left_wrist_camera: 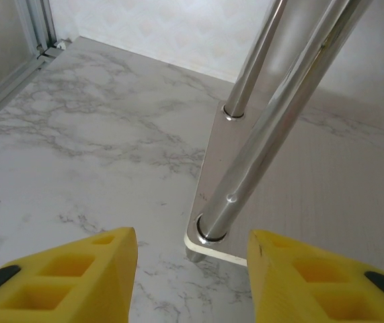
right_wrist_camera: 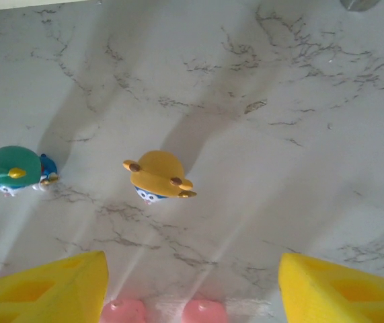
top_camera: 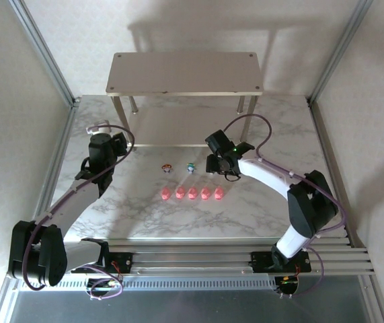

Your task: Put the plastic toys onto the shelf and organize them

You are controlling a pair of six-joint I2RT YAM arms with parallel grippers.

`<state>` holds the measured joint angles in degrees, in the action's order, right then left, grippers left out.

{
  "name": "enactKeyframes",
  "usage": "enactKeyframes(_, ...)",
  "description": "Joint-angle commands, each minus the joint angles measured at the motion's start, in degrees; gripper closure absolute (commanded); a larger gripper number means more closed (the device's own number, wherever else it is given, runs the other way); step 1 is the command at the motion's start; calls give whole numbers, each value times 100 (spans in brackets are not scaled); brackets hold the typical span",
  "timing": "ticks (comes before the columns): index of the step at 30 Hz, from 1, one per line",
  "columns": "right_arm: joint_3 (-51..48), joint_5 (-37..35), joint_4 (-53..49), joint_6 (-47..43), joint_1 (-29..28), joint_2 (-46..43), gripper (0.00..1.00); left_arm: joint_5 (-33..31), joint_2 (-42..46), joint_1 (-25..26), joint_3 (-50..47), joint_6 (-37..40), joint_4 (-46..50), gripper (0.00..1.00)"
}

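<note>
In the top view the shelf [top_camera: 185,73] stands at the upper middle of the frame on the marble table [top_camera: 259,202], both of its boards bare, and all the plastic toys sit on the tabletop below it. Five pink toys [top_camera: 192,193] stand in a close horizontal row just below the centre of the frame, and above the left end of that row is the dark-red-topped figurine [top_camera: 167,167]. In the right wrist view the teal-topped figurine [right_wrist_camera: 13,168] is at the left edge and the orange-topped figurine [right_wrist_camera: 157,173] near the middle, the two apart from each other, with two pink toys cut off by the bottom edge. The right gripper [right_wrist_camera: 192,289] hangs over this group with its yellow fingers [right_wrist_camera: 44,289] spread wide at the bottom corners, gripping nothing. The left gripper [left_wrist_camera: 192,272] in its own wrist view has its jaws moderately apart and empty, pointed at the corner of the shelf's lower board [left_wrist_camera: 326,202], where a silver leg [left_wrist_camera: 272,128] rises toward the upper right of the frame
</note>
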<state>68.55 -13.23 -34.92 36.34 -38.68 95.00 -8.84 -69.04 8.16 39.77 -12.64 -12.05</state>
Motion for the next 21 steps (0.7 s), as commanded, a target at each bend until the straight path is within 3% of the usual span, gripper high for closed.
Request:
enactKeyframes(1, 258, 62, -264, 349, -63, 237, 31, -86, 134, -1, 137, 156, 185, 52)
enactKeyframes(21, 940, 82, -306, 452, -79, 1289, 38, 32, 74, -172, 136, 157, 95, 52)
